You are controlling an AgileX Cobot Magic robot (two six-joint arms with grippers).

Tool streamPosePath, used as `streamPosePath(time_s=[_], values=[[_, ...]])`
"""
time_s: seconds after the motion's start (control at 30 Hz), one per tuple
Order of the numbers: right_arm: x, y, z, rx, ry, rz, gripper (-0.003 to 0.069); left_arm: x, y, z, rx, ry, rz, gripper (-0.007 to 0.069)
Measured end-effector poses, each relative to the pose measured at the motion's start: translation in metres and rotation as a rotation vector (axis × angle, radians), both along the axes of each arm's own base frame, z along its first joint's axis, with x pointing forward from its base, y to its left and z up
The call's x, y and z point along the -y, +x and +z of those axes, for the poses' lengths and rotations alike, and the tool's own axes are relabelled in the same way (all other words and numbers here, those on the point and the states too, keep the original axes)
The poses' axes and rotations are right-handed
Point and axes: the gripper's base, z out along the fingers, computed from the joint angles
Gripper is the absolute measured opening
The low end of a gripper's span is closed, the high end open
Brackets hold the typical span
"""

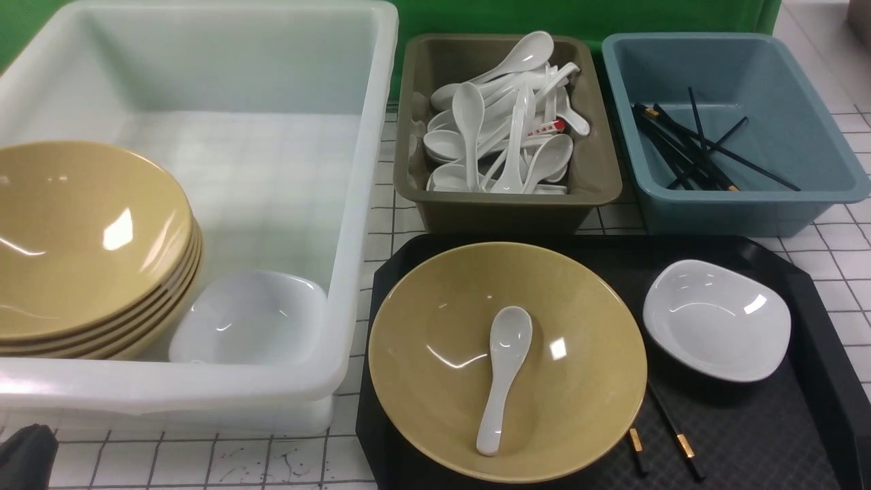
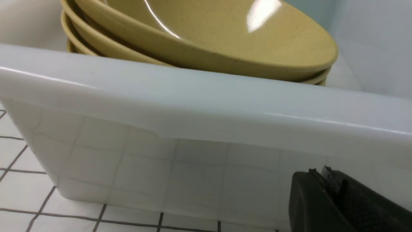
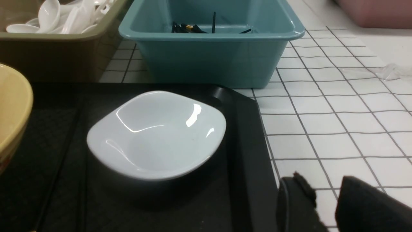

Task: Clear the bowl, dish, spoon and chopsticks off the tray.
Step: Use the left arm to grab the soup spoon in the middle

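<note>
Standing partly apart with nothing between them, the fingers of the right gripper (image 3: 325,185) are seen beside the tray (image 3: 248,154) rim. The dish (image 3: 157,135) is placed on the tray just ahead of them. Further to their side, the bowl (image 1: 585,354) with the spoon (image 1: 507,367) inside and the chopsticks (image 1: 674,429) are laid on the tray too. The left gripper (image 2: 325,175) is closed, with the white tub (image 2: 206,106) wall close before its fingers.

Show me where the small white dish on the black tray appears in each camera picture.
Front view: dish on the tray's right side, beside the tan bowl.
Left wrist view: not in it.
Right wrist view: dish mid-picture, near the tray's corner.
Shared landmark: the blue bin behind it, in front and right wrist views.
</note>
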Motion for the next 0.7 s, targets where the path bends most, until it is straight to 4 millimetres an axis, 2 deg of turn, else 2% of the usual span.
streamPosePath(time_s=[0.53, 0.63, 0.7], values=[[0.0, 0.0, 0.0, 0.0, 0.0, 0.0, 0.0236, 0.0, 0.0, 0.001, 0.005, 0.006, -0.001, -0.0012], [0.0, 0.0, 0.0, 0.001, -0.017, -0.001, 0.0236, 0.0, 0.001, 0.003, 0.039, 0.009, -0.002, -0.0012], [0.001, 0.001, 0.002, 0.025, -0.022, -0.001, 0.0236, 0.0, 0.002, 0.01, 0.12, 0.012, -0.005, -0.0012]])
